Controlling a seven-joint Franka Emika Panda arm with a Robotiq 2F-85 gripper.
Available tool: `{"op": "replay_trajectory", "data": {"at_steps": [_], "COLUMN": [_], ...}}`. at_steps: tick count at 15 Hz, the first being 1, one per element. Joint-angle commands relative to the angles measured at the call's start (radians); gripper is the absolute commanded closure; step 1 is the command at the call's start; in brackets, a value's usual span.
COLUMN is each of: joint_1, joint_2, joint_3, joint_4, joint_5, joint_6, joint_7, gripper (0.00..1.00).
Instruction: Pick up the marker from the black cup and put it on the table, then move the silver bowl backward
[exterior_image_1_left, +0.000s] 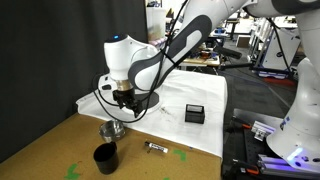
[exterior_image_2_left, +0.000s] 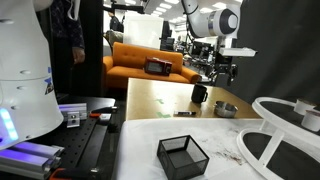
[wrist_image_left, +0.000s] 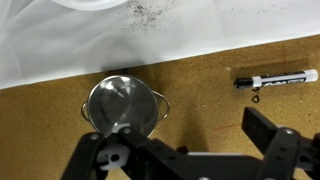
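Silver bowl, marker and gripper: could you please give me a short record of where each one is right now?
marker: lying flat on the table, outside the black cup
silver bowl: upright on the table, near the white cloth
black cup: upright, apart from the silver bowl
gripper: open, above the silver bowl, holding nothing

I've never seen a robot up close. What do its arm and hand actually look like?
The arm is built of smooth, rounded white shells, with a long black section along one link. A thin black cable loops beside the wrist. The hand is black, with two blocky fingers. No markings are legible.
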Motion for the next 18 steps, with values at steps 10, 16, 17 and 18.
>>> {"op": "replay_trajectory", "data": {"at_steps": [10, 16, 17, 18], "joint_1": [-0.016, -0.001, -0.001, -0.001], "joint_2": [0.241, 0.33, 0.342, 0.355], "joint_3": [0.015, 0.024, 0.025, 0.025], "joint_4": [0.291, 0.375, 0.384, 0.398], "joint_5": [0.032, 0.042, 0.044, 0.046], "joint_6": [-0.014, -0.027, -0.029, -0.032], "joint_7": [-0.403, -0.402, -0.403, -0.406], "gripper": [0.0, 0.0, 0.0, 0.0]}}
